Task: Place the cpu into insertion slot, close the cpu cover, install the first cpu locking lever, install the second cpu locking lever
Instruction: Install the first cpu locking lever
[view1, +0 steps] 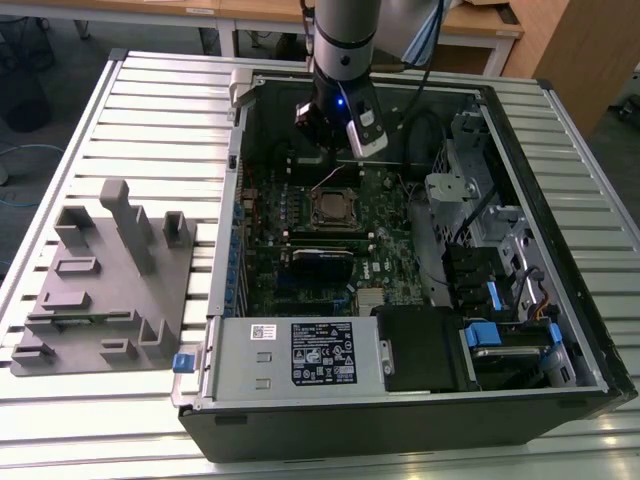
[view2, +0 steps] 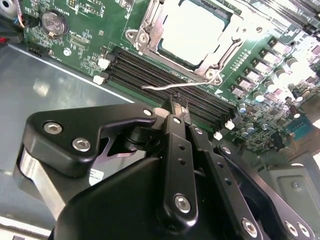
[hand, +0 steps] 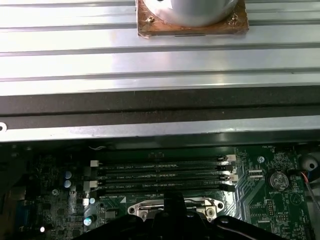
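The cpu (view2: 192, 32) lies in the insertion slot (view1: 314, 208), its dull silver top showing through the window of the cpu cover (view2: 223, 52), which is folded down over it. A thin locking lever (view2: 175, 85) sticks out loose over the memory slots beside the socket. My gripper (view2: 178, 104) hovers just above that lever with its black fingers (view2: 172, 150) pressed together and nothing between them. In the exterior view the gripper (view1: 338, 152) hangs inside the open computer case, behind the socket. The first wrist view shows the gripper (hand: 172, 200) over the socket's edge.
Long black memory slots (view2: 150, 70) run beside the socket. A black card (view1: 320, 262) lies in front of it. The case walls, a power supply (view1: 300, 350) and drive cages (view1: 500, 260) box the board in. A grey fixture block (view1: 110, 280) stands on the slatted table at the exterior view's left.
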